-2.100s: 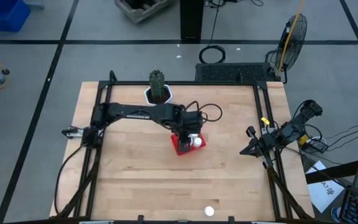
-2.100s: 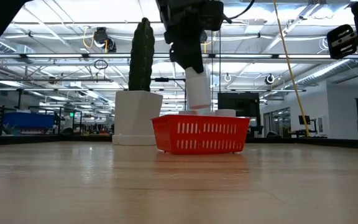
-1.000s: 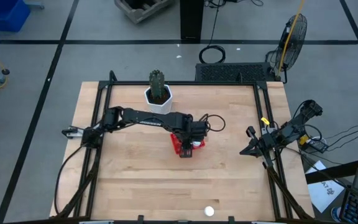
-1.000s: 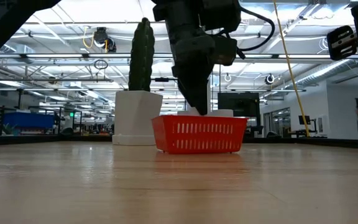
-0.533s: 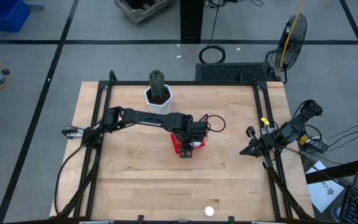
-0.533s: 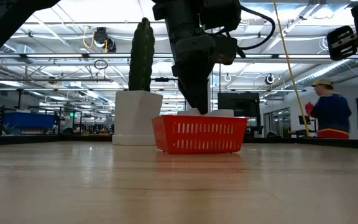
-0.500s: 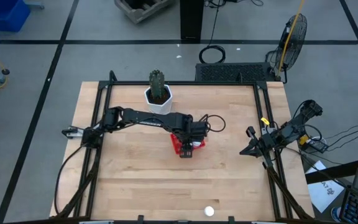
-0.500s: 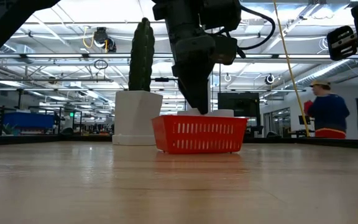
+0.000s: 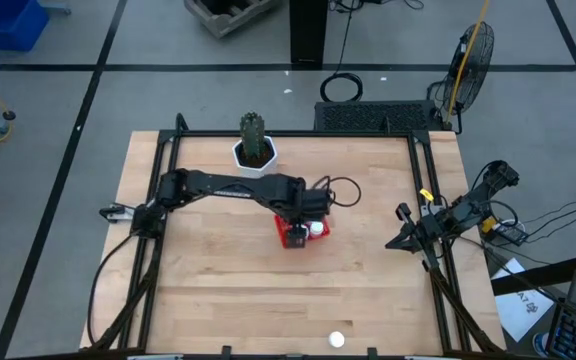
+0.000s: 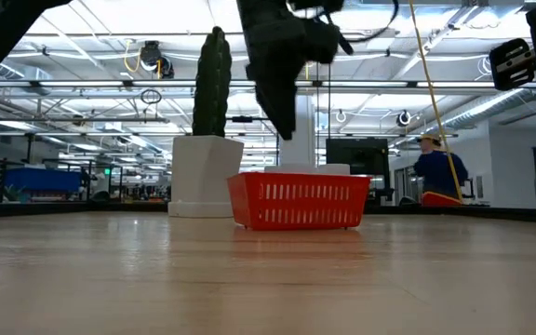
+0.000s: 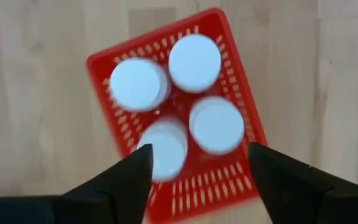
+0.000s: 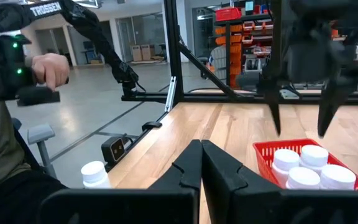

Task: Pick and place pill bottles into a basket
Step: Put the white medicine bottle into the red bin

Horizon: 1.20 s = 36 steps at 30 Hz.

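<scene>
- Jaws of my left gripper (image 11: 197, 165) stand wide apart with nothing between them, hanging straight over the basket (image 11: 112, 112), clear of its rim.
- Four pill bottles (image 11: 194, 62) stand upright inside that red basket, packed close in two pairs; their white caps face up at me.
- From the low view my left gripper (image 10: 282, 116) hangs above the basket (image 10: 298, 201), touching neither it nor the caps that peek over its wall.
- From above, the basket (image 9: 294, 235) sits near the middle of the table (image 9: 218, 290), just in front of the white pot with the cactus (image 9: 254, 148).
- One more pill bottle (image 9: 337, 339) stands alone near the table's front edge, well apart from the basket.
- My right gripper (image 12: 201, 163) waits at the table's right side, fingers pressed together on nothing.
- Beyond the table a person (image 10: 432, 173) stands in the room, and a person's hand (image 12: 50, 68) shows near the right wrist camera.
</scene>
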Tool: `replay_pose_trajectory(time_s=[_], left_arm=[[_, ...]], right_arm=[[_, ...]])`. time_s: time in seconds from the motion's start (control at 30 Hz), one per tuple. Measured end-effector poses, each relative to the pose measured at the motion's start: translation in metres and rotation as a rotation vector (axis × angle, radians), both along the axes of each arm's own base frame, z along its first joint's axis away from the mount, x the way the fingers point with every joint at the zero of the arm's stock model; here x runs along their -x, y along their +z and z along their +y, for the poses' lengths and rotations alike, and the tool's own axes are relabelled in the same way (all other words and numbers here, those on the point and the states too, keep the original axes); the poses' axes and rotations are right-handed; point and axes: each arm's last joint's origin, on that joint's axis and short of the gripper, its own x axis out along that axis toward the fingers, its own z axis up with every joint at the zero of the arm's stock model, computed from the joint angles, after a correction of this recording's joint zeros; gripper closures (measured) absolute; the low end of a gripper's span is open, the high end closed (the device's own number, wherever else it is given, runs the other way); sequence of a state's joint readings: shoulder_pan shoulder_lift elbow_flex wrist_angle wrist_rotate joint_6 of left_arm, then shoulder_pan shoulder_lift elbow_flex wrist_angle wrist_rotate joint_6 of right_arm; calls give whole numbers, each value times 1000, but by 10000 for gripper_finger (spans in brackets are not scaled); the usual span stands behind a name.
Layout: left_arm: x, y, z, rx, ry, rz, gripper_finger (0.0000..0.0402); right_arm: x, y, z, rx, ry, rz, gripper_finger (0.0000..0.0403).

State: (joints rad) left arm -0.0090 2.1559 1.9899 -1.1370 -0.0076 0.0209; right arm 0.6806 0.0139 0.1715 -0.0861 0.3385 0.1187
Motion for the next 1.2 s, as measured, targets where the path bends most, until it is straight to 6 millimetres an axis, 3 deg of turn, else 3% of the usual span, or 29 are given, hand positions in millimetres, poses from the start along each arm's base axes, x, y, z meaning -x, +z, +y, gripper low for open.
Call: replay_pose_trajectory(time_s=[0.17, 0.47, 0.67, 0.9, 1.03, 1.2], left_arm=[[18, 30, 0, -8, 24, -10, 199], [54, 88, -17, -3, 0, -135, 388], [98, 119, -41, -8, -38, -294, 372], [165, 121, -58, 71, -59, -518, 385], [198, 109, -64, 103, -83, -667, 397], [234, 78, -62, 142, -102, -761, 379]], right_arm=[[0, 0, 0, 1, 0, 2, 403], [0, 0, 0, 2, 1, 3, 403], [0, 0, 0, 2, 0, 3, 403], [0, 0, 0, 14, 0, -1, 403], [0, 0, 0, 64, 0, -22, 403], [0, 2, 0, 65, 0, -38, 403]])
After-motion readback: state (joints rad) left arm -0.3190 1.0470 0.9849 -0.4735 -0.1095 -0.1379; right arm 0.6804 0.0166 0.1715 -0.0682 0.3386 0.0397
